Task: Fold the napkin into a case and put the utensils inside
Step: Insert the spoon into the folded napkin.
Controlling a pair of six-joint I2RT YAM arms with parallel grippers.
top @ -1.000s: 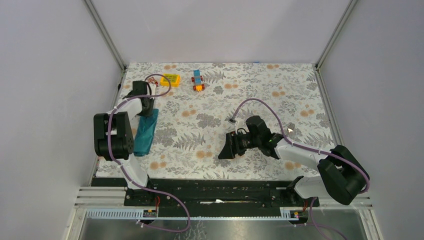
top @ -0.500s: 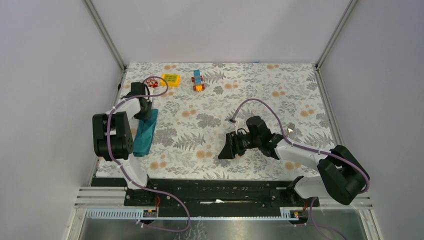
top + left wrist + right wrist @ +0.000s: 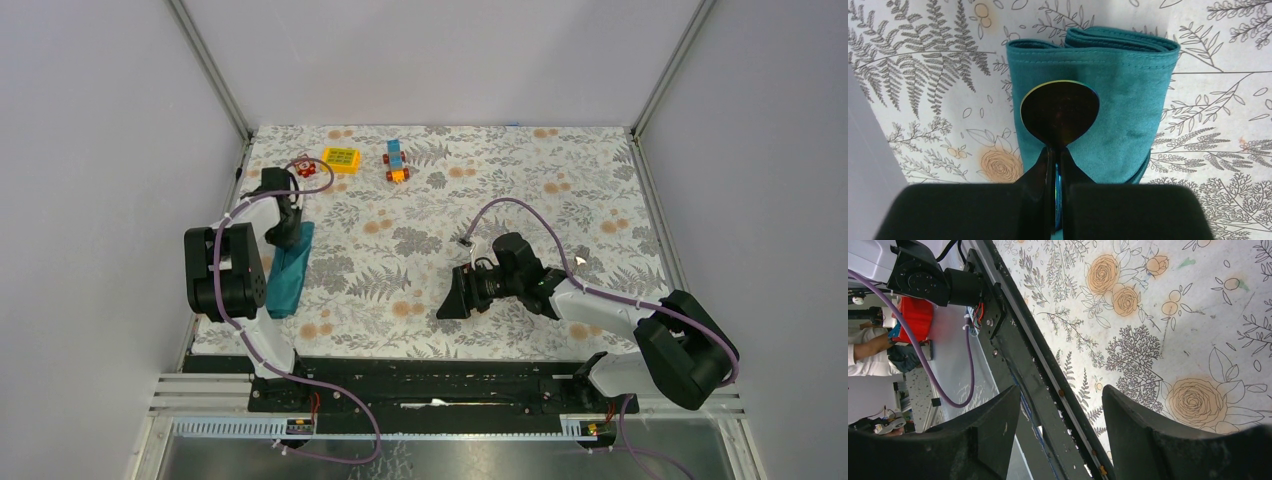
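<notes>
Your napkin [image 3: 1128, 100] is soft, creased cloth. It is already folded into a narrow packet lying along the left side of the tabletop [image 3: 500, 180], close in front of the left arm. Expect it to slide and rumple under any push, and its stacked layers, which show at the far end in the left wrist view, will likely drag along with whatever enters between them. If you need to steady it, press on the flat middle panel, not on a loose edge.

The spoon [image 3: 1059, 112] is thin, stiff and light, with a smooth finish (likely slippery). Your left fingers [image 3: 1050, 162] are pinched shut on its narrow neck just behind the bowl, and the bowl hangs over the face of the napkin. I cannot tell whether it touches the cloth. A hold that close to the bowl gives good control of the tip, though the spoon may pivot if the bowl catches a fold. The second utensil does not show in any view.

The left arm is folded tight, elbow up near its base, wrist reaching over the napkin's far part. The right arm lies low, stretched toward the near middle of the tabletop with its wrist rolled sideways. Your right fingers [image 3: 455, 300] are spread wide with nothing between them. The toy blocks [image 3: 342, 158] sit near the far edge.
</notes>
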